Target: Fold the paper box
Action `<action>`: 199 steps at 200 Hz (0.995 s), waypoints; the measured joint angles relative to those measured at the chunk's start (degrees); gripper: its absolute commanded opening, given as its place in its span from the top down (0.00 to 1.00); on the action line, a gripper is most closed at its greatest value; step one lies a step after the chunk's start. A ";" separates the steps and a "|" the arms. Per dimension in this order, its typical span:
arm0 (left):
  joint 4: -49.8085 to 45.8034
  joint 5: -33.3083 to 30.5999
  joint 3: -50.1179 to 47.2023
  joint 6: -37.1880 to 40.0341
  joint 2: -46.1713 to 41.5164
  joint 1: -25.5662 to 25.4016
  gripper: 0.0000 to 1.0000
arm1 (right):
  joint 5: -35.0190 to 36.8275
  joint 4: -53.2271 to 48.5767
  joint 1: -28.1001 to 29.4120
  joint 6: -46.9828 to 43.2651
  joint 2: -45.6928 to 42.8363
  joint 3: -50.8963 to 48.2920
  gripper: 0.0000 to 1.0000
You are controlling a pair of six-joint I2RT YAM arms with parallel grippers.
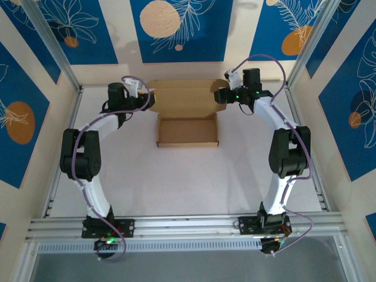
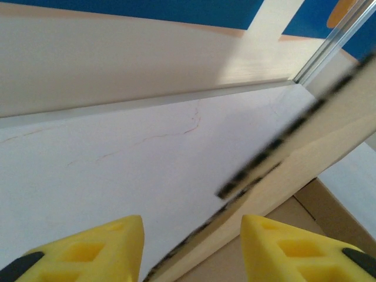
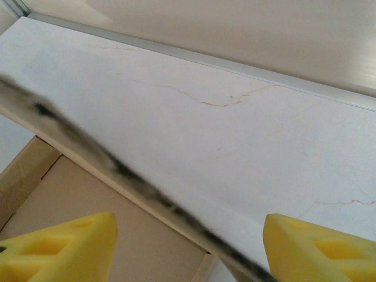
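Observation:
The paper box (image 1: pixel 187 133) is a brown cardboard tray at mid-table, with its big lid flap (image 1: pixel 182 96) standing up along the back. My left gripper (image 1: pixel 150 97) is at the flap's left end and my right gripper (image 1: pixel 220 95) at its right end. In the left wrist view the flap's edge (image 2: pixel 276 147) runs slantwise between the yellow fingers (image 2: pixel 111 249) of the left gripper (image 2: pixel 194 249), with a gap on both sides. The right gripper (image 3: pixel 191 249) likewise straddles the flap's edge (image 3: pixel 135 182), its fingers (image 3: pixel 317 247) wide apart. Both grippers are open.
The white table (image 1: pixel 176 176) stretches toward me in front of the box. A metal rail (image 1: pixel 94 87) and patterned walls close off the back and sides just behind the flap. Both arms curve up along the table's left and right sides.

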 measured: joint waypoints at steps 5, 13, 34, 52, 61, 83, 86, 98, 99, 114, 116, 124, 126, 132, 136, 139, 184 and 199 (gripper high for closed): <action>0.13 0.07 -0.09 0.22 0.00 0.07 0.66 | 0.00 0.02 0.00 0.22 0.00 -0.07 0.37; 0.28 0.20 -0.35 0.00 -0.11 0.17 0.69 | 0.00 0.04 0.00 0.24 0.00 -0.24 0.38; 0.70 0.76 -2.03 0.02 -1.33 0.24 0.75 | -0.02 0.39 0.17 0.26 -0.11 -1.22 0.39; 1.11 1.16 -4.04 0.17 -2.86 0.22 0.77 | -0.04 0.44 0.50 0.26 -0.33 -2.47 0.39; 1.31 1.36 -4.83 0.15 -3.50 0.22 0.78 | -0.07 0.50 0.63 0.26 -0.50 -2.93 0.39; 1.77 1.70 -6.05 0.13 -4.68 0.22 0.80 | -0.39 0.48 0.76 0.48 -1.27 -3.69 0.39; 1.88 1.75 -6.23 0.13 -4.83 0.22 0.80 | -0.48 0.44 0.79 0.55 -1.40 -3.78 0.39; 1.99 1.79 -6.91 0.13 -5.40 0.22 0.81 | -0.74 0.31 0.83 0.92 -1.95 -4.42 0.37; 1.99 1.81 -6.95 0.13 -5.44 0.22 0.81 | -0.83 0.35 0.83 0.92 -1.99 -4.52 0.37; 2.10 1.97 -8.15 0.13 -6.38 0.22 0.82 | -1.64 0.52 0.76 1.79 -2.95 -5.70 0.37; 2.14 1.95 -8.31 0.15 -6.49 0.22 0.82 | -1.77 0.52 0.74 1.97 -3.10 -5.88 0.37; 2.14 1.97 -8.76 0.17 -6.91 0.22 0.83 | -2.23 0.55 0.68 2.40 -3.56 -6.43 0.37; 2.14 1.97 -8.87 0.15 -7.04 0.22 0.83 | -2.38 0.52 0.61 2.54 -3.65 -6.56 0.37; 2.14 1.95 -9.11 0.17 -7.30 0.22 0.83 | -2.80 0.46 0.52 2.91 -3.93 -6.80 0.38; 2.12 1.95 -9.31 0.17 -7.56 0.22 0.83 | -2.97 0.50 0.52 3.15 -4.07 -6.88 0.38; 2.10 1.95 -9.44 0.20 -7.76 0.22 0.84 | -3.08 0.50 0.48 3.32 -4.13 -6.97 0.38; 2.21 1.77 -11.34 0.37 -10.38 0.22 0.86 | -3.69 0.46 0.33 4.39 -5.57 -8.76 0.39; 2.34 1.33 -12.15 0.37 -10.88 0.22 0.87 | -3.65 0.50 0.33 4.66 -5.81 -9.20 0.42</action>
